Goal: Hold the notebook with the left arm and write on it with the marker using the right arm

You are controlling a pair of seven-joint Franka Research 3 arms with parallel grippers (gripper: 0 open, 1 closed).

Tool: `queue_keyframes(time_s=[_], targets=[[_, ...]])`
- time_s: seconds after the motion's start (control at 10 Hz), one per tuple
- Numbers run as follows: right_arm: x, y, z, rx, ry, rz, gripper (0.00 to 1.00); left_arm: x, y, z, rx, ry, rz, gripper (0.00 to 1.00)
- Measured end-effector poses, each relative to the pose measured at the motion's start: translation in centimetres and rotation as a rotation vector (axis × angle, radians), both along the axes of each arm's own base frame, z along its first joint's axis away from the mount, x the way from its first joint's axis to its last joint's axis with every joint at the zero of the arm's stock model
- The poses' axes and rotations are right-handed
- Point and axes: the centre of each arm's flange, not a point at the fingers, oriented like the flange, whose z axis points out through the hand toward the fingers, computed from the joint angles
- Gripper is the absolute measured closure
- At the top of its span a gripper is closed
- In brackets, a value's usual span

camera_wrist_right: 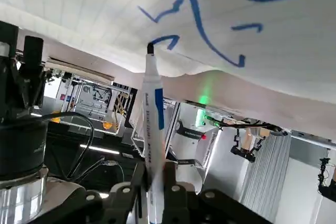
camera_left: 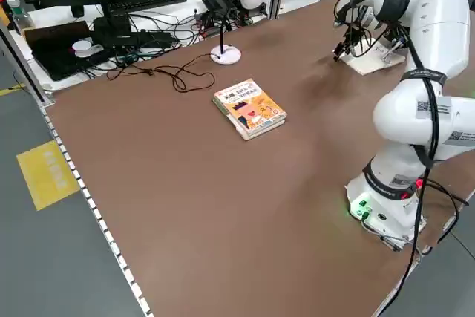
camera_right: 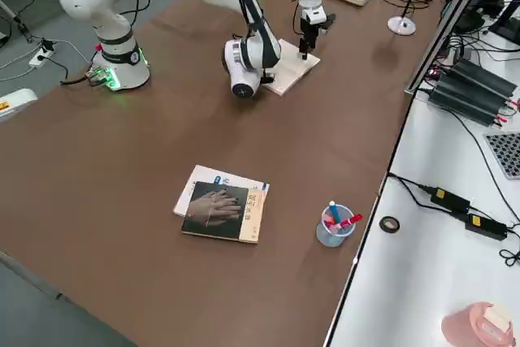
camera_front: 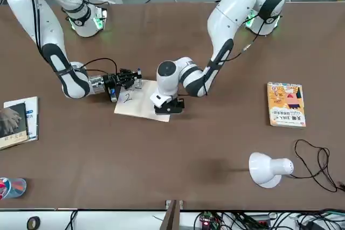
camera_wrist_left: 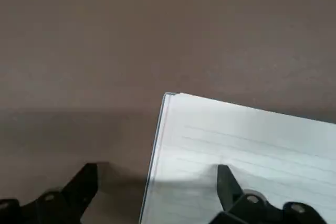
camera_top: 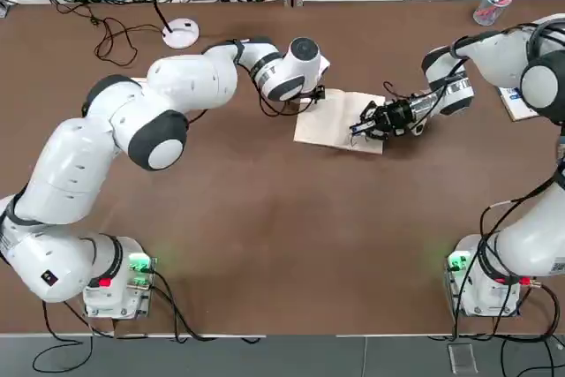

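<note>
Both grippers work the notebook [camera_top: 340,119] mid-table: my left gripper [camera_top: 315,93], fingers spread, straddles its corner, and my right gripper [camera_top: 364,126] clamps the marker [camera_wrist_right: 153,124], tip touching the page. Only one corner is pinned, so stroke drag could swivel the notebook and smear the line.

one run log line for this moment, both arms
stage: writing | left gripper: open, one finger on notebook corner | right gripper: shut on marker, tip on page
</note>
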Motion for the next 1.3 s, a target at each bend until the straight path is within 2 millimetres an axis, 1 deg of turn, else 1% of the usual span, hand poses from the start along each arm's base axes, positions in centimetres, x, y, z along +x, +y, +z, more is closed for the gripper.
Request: queue_keyframes(time_s=[0.9, 1.1, 1.3], targets=[[0.3, 0.3, 0.0, 0.002, 0.005, -0.003, 0.83, 0.0, 0.0, 0.0, 0.0, 0.0, 0.0, 0.0], [1.2, -0.2, 0.5, 0.005, 0.017, -0.017, 0.83, 0.0, 0.0, 0.0, 0.0, -0.001, 0.0, 0.0], [2.3, -1.1, 1.6, 0.016, 0.029, -0.016, 0.83, 0.1, 0.0, 0.0, 0.0, -0.002, 0.001, 0.0]])
